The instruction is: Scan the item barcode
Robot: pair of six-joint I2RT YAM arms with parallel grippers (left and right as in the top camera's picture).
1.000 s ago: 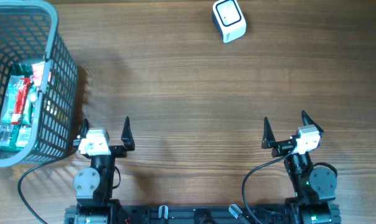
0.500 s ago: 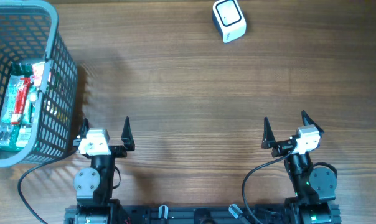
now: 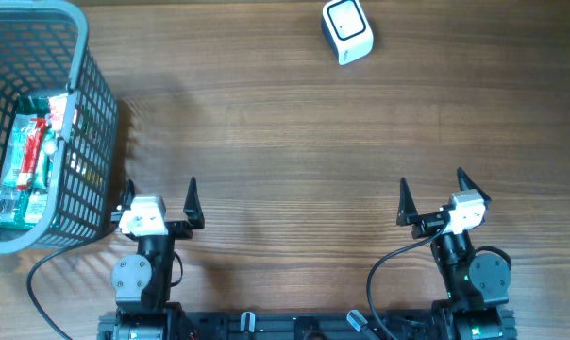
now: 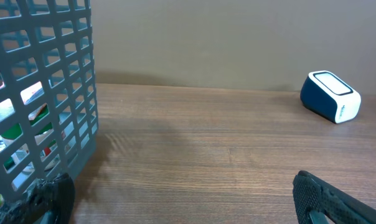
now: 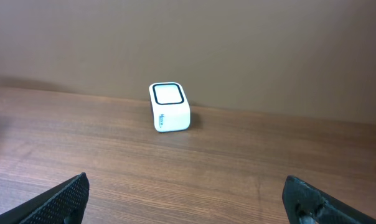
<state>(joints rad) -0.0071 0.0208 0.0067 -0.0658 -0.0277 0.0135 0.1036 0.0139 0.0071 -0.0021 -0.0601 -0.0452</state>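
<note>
**Table** [image 3: 285, 142]: wooden; bears everything listed.

**Basket** [image 3: 94, 104]: grey mesh, the reference point here.

**Left gripper** [image 3: 159, 194]: just beside the basket's near corner; jaws spread wide, empty.

**Right gripper** [image 3: 433, 184]: well apart from the basket; jaws spread wide, empty.

**Packaged item** [image 3: 25, 161]: inside the basket, lying in a pile of packages; barcode not discernible.

**Scanner** [image 3: 347, 30]: well apart from the basket, window facing up.

**Handling note:** fetching likely comes first. The left arm suits. Enter over the rim from above, clear of the mesh, and pinch the packet's edges so the printed faces stay uncovered.
</note>
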